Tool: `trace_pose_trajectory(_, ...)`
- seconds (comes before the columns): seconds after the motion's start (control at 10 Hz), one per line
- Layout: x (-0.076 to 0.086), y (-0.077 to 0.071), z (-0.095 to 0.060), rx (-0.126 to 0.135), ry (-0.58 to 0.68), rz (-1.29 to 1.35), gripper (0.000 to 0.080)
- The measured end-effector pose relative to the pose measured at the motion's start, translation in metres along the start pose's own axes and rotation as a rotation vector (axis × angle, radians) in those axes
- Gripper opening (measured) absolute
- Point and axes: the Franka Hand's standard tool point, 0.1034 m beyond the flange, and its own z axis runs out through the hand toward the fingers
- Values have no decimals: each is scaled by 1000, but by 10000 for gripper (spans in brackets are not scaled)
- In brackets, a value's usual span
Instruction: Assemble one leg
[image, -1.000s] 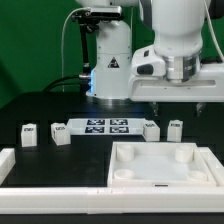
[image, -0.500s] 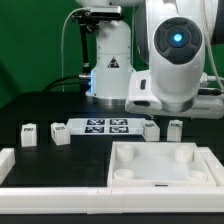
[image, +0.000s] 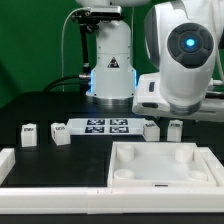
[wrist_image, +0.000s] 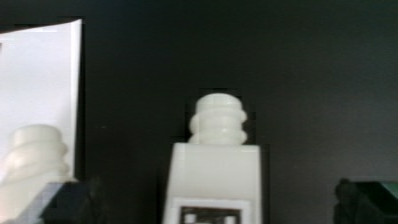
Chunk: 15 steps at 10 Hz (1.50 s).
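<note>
Arm: the white Panda arm (image: 185, 60) fills the upper part of the exterior view's right. A round blue light glows on its casing, and its bulk hangs over the back of the dark counter (image: 40, 105).
Tool: the tool (wrist_image: 215, 204) is released. Its two dark fingertips (wrist_image: 61, 203) sit wide apart in the wrist view, one on each side of the leg, and neither touches it. In the exterior view the tool is hidden behind the arm's casing.
Leg: the leg (wrist_image: 217, 160) sits on the counter, centred in the gap between the fingertips. It has a blocky white body with a ribbed stud at one end and part of a black-and-white tag at the other. I cannot tell whether it stands or lies flat.
Neighbour leg: a second leg (wrist_image: 36, 160) sits just beside the first, apart from it and close to one fingertip, with its stud pointing the same way.
Right pair: in the exterior view the inner right leg (image: 152, 130) sits at the end of the marker board, and the outer right leg (image: 175, 129) is near it. The outer right leg is the one between the fingertips.
Left pair: the far left leg (image: 29, 133) and the inner left leg (image: 58, 133) sit near each other by the board's other end.
Marker board: the marker board (image: 105, 126) lies flat between the two pairs, showing several tags.
Tray: the large white square tray (image: 130, 178) lies nearer the camera than the right pair, with round sockets at its corners.
Rail: a white U-shaped rail (image: 60, 205) runs along the exterior view's left, front and right edges.
Panel: a flat white panel (wrist_image: 39, 80) shows beyond the second leg in the wrist view; I cannot tell which part it is.
</note>
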Motion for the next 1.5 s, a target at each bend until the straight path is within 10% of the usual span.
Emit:
trace_pose_trajectory(1.2, 14, 4, 5, 7, 32, -47, 649)
trace_pose_trajectory(1.5, 15, 4, 7, 7, 28, -45, 375)
